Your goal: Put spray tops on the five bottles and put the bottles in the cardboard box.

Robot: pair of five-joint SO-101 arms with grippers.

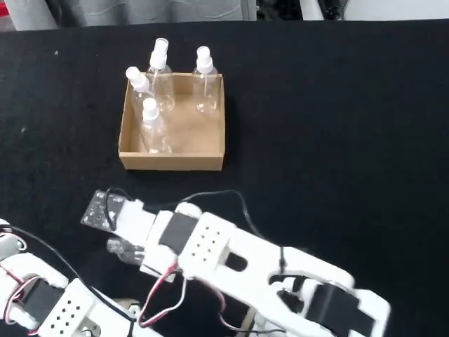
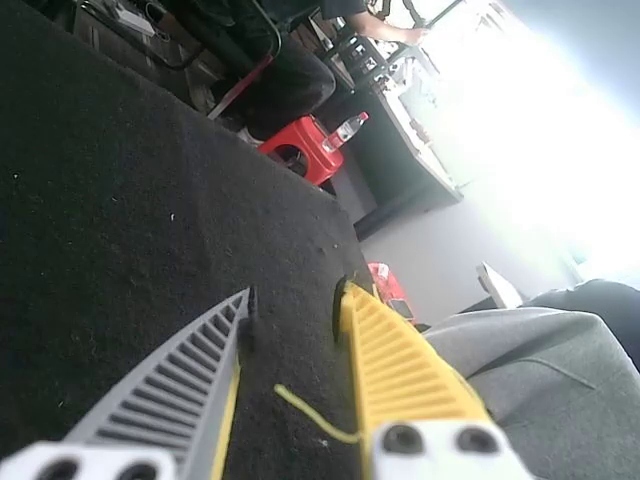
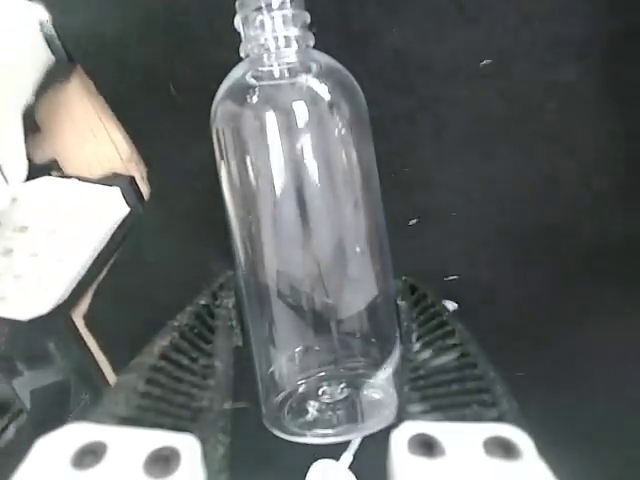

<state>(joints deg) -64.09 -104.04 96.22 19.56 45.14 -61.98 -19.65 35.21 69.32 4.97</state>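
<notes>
A clear bottle (image 3: 305, 220) with a bare threaded neck and no spray top lies on the black table. My right gripper (image 3: 318, 288) is shut on it near its base, a dark ribbed finger pressing each side. In the high view the same bottle (image 1: 121, 248) pokes out from under the right arm (image 1: 210, 246). The cardboard box (image 1: 172, 161) stands farther back and holds several bottles with white spray tops (image 1: 160, 63), most upright. My left gripper (image 2: 295, 300) is open over bare cloth, nothing between its grey and yellow fingers.
The left arm (image 1: 42, 298) sits at the near left corner, close beside the right arm. A white part of it (image 3: 50, 250) lies close to the held bottle. Black cloth (image 1: 337, 140) covers the table, with open room to the right of the box.
</notes>
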